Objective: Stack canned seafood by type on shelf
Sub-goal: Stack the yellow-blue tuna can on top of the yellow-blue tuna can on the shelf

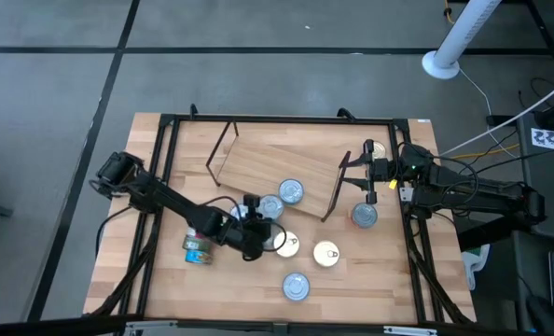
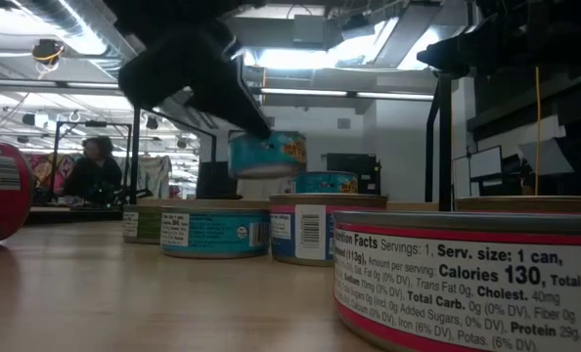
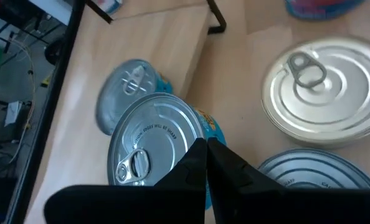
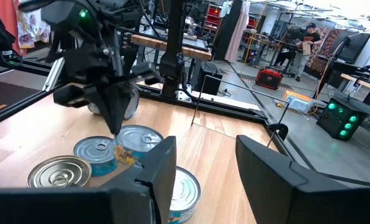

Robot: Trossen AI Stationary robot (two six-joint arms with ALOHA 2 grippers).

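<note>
We are seeing the left gripper point(image 1: 256, 227) just in front of the shelf point(image 1: 258, 161), toward its middle. Its fingers are pinching narrowly together on the rim of a teal can point(image 3: 151, 146) with a silver lid. In the low view that teal can point(image 2: 266, 154) is hanging tilted above the table point(image 1: 165, 280), clear of the cans resting below it.

The shelf is lying askew across the back half of the table, with its black wire legs showing at both ends. A second silver-lidded can point(image 1: 291, 191) is sitting at the shelf's front edge; we cannot tell whether it is resting on the board or beside it.

The right gripper point(image 1: 366, 177) is hovering just off the shelf's right end. Its fingers are standing partly apart, with nothing between them. A silver can point(image 1: 364, 216) is sitting in front of that end, and a gold-lidded can point(image 1: 380, 149) is sitting behind it.

Farther in front of the shelf, two pale-lidded cans point(image 1: 326, 254) are sitting side by side, with another silver can point(image 1: 296, 287) beyond them. A red, a green and a blue can point(image 1: 200, 247) are sitting together in a row, sides showing, in front of the shelf's left end.
</note>
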